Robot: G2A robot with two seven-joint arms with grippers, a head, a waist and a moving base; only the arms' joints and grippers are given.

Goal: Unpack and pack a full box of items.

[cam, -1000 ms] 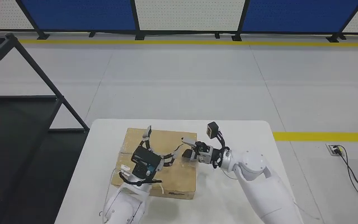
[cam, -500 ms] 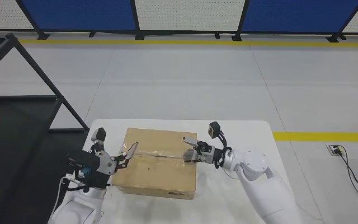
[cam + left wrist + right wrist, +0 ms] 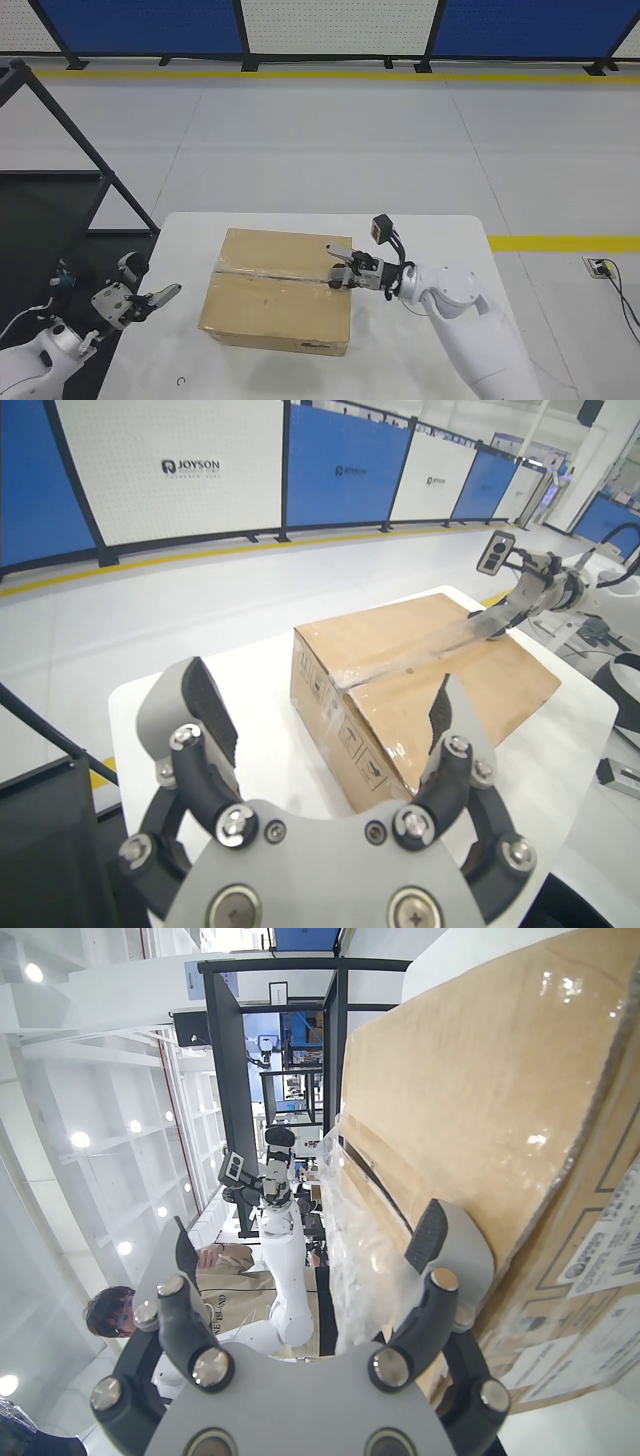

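**Box.** The box [image 3: 275, 290] stands shut on the table [image 3: 420, 235], near the table's centre. Its top seam runs from 9 o'clock to 3 o'clock. At the 9 o'clock end face, seen in the left wrist view, the flaps gape slightly at the seam. Printed handling symbols show on that face.

**Tape.** A clear tape [image 3: 440, 645] strip lies along the seam. Toward 3 o'clock it lifts off the cardboard and rises, crumpled, to the right gripper.

**Right gripper.** The right gripper [image 3: 333, 267] sits at the 3 o'clock end of the box top, over the seam. Its jaws stand wide apart. In its own wrist view the loose tape bunches between the two fingers [image 3: 440, 1233], near the palm. Whether the tape sticks to a finger cannot be told. Nothing is clamped.

**Left gripper.** The left gripper [image 3: 152, 277] hangs at 9 o'clock of the box, well apart from it, at the table's edge. Its jaws are spread wide and hold nothing.

**Surroundings.** A black frame [image 3: 60, 130] stands at 10 o'clock of the table.
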